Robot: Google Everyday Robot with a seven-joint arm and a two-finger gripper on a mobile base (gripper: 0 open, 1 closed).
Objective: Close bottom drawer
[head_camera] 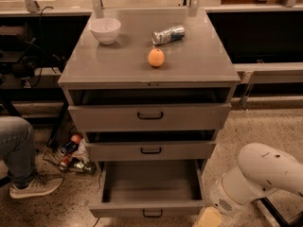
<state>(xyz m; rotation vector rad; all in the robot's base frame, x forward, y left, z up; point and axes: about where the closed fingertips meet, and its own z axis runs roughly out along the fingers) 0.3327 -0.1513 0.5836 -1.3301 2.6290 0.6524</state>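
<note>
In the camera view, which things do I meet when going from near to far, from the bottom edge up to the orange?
Gripper, low at the bottom edge on the right → bottom drawer, pulled open → middle drawer → top drawer → orange on the cabinet top.

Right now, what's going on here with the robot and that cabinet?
The robot's arm reaches in low on the right, its hand at the picture's bottom edge beside the front right corner of the bottom drawer. That drawer stands pulled far out, empty. A bowl, a can and an orange sit on the cabinet top.
</note>
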